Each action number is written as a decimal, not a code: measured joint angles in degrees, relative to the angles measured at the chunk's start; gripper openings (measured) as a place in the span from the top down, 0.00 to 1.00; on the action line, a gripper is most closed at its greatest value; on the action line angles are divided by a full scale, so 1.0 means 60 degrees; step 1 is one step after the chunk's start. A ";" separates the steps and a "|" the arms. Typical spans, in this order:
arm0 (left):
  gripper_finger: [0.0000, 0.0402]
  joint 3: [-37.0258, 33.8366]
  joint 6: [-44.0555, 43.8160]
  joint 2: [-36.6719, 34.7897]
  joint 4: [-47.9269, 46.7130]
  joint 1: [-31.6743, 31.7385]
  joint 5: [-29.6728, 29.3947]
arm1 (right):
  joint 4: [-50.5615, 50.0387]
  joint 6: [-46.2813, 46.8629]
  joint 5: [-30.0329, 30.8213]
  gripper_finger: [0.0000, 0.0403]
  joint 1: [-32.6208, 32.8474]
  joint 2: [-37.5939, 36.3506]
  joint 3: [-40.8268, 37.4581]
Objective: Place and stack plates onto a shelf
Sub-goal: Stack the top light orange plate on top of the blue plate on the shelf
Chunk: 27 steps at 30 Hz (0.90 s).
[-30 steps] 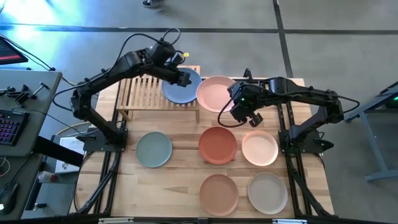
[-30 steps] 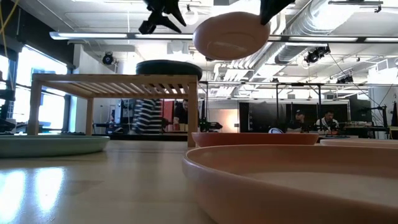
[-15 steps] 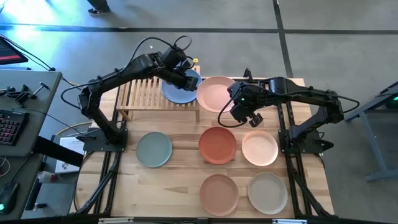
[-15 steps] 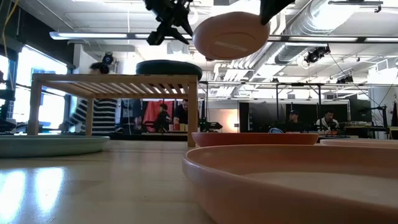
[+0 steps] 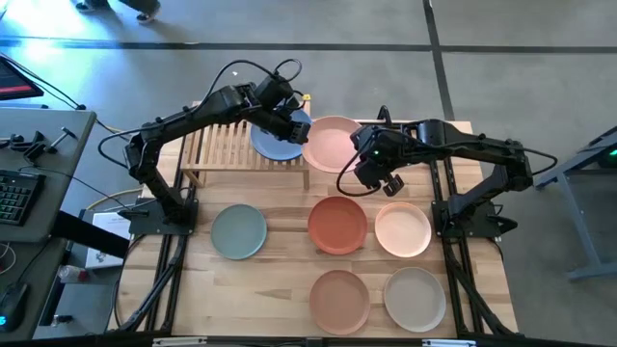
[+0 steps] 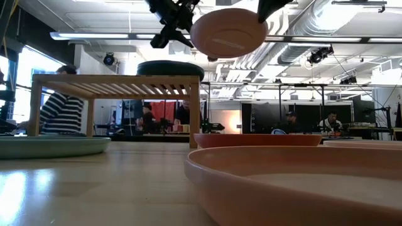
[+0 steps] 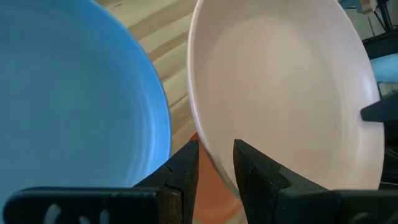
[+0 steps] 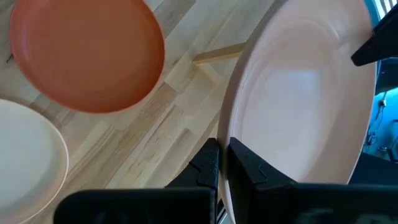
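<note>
Light slatted wood: the shelf (image 5: 246, 145) sits at the table's back left, on short legs, seen side-on in the low view (image 6: 116, 85). In front of it on the butcher-block table (image 5: 280, 280) lies the sage green plate (image 5: 238, 231), flat and alone. The left arm reaches over the shelf; the left gripper (image 5: 286, 122) hangs above the shelf's right end, fingers (image 7: 249, 171) apart, with the rim of the pink plate passing between them in the wrist view. Directly under it the blue plate (image 5: 280, 137) rests on the shelf's right end, just behind the front edge; low view shows a dark stack on top of the slats (image 6: 171, 68), count not readable. Just right of the blue plate the pink plate (image 5: 333, 145) is held in the air, tilted, its edge near or over the blue plate's rim; touching or not, cannot tell. The right gripper (image 5: 362, 164) is clamped on the pink plate's near-right rim, fingers (image 8: 245, 165) pinched together on the edge. On the table in the middle row: the terracotta red plate (image 5: 337, 225), then the peach plate (image 5: 403, 229) beside it. Front row: the tan-orange plate (image 5: 339, 301), then the beige plate (image 5: 415, 298). All four lie flat, apart from one another.
</note>
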 joint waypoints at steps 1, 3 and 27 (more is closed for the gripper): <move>0.78 0.0000 0.0076 0.0000 -0.0003 0.0000 -0.0001 | 0.0011 0.0000 0.0027 1.00 0.0000 0.0000 0.0000; 0.78 0.0000 0.0147 0.0000 0.0002 -0.0004 0.0002 | 0.0027 -0.0004 0.0148 1.00 0.0000 0.0000 0.0000; 0.96 0.0000 0.0799 0.0000 -0.0032 0.0021 -0.0206 | 0.0237 0.0111 0.0370 1.00 0.0007 0.0004 0.0000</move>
